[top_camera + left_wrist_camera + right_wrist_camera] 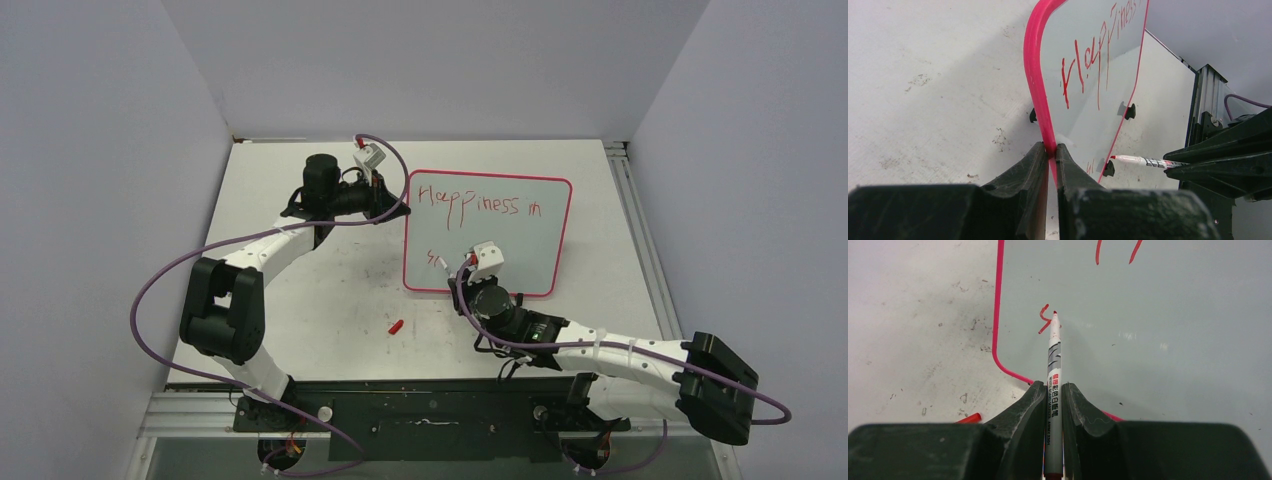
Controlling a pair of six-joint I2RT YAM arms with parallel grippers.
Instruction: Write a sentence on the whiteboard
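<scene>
- The left gripper (pixel 1050 151) is clamped tight on the whiteboard (pixel 1088 125), at its pink left rim.
- The right gripper (pixel 1053 392) pinches a marker (pixel 1054 352), its tip at the board where line 2 of the sentence (pixel 478 203) starts.

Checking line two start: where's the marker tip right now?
Right wrist view: the marker, clamped in the right gripper, has its tip in the whiteboard's lower-left corner area, just right of a small red squiggle near the pink rim.

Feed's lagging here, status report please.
Left gripper clamps whiteboard rim. Right gripper holds marker, tip at sentence's second line. Red cap lies off the board.
</scene>
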